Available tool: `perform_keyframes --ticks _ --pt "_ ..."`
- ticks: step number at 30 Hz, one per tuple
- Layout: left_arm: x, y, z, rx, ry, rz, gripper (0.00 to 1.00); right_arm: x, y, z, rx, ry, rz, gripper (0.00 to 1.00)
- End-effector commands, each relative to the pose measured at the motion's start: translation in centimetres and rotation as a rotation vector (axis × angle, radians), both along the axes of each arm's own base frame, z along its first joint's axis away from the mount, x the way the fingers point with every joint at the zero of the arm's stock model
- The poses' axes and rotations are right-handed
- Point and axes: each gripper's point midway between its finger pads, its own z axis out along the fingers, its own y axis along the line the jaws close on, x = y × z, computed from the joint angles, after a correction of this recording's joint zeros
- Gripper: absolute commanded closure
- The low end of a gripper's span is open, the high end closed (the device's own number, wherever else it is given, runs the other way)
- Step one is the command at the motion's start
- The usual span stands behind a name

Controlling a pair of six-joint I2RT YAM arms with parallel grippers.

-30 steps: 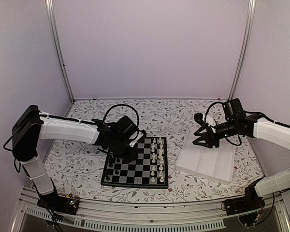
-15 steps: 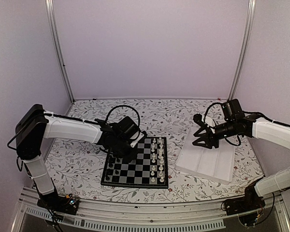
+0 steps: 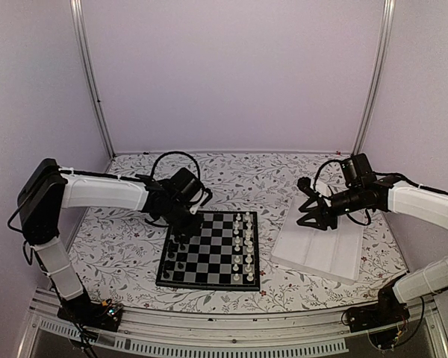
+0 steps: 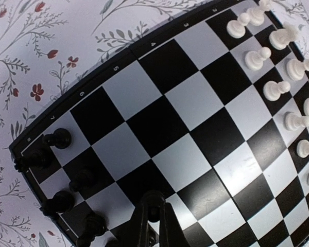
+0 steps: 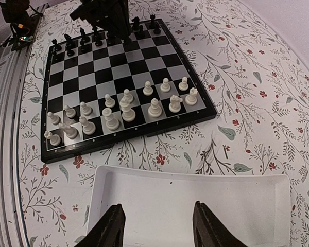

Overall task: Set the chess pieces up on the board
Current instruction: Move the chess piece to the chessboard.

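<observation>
Setting: a table covered with a flower-printed cloth (image 3: pixel 127 246), enclosed by plain lilac walls (image 3: pixel 231 74) with metal posts in the far corners. The chessboard (image 3: pixel 209 253) lies flat on the cloth, left of centre, in front of the left arm. The black chess pieces (image 4: pixel 58 138) stand upright in two files along the board's whole left edge; few squares in those two files are bare. The white pieces (image 3: pixel 243 246) stand in two files along the opposite, right edge. A white tray (image 3: pixel 321 253) rests on the cloth to the right of the board, apart from it.

The left gripper (image 4: pixel 153 206) hangs just above the board's far-left part, near the black pieces. Its fingers are drawn together to a thin slit. Whether a tiny piece is pinched at the tips cannot be told.

The right gripper (image 5: pixel 157 224) hovers over the tray's far end. Its fingers (image 5: pixel 110 226) are spread apart, with nothing between them.
</observation>
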Motion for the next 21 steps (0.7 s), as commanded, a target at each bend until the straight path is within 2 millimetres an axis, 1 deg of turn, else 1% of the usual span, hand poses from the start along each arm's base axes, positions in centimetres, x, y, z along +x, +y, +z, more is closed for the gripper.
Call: perform_keyframes --ticks 1,10,21 --pt "0.5 1.7 0.0 0.026 -0.004 0.066 0.95 0.5 0.1 0.6 0.002 -0.019 0.006 0.52" --pt "0.6 2.9 -1.0 0.070 0.012 0.104 0.96 0.6 0.2 0.2 -0.004 -0.004 0.008 0.52" --pt "0.4 3.5 -2.1 0.100 0.042 0.122 0.96 0.6 0.2 -0.1 -0.007 0.008 0.011 0.52"
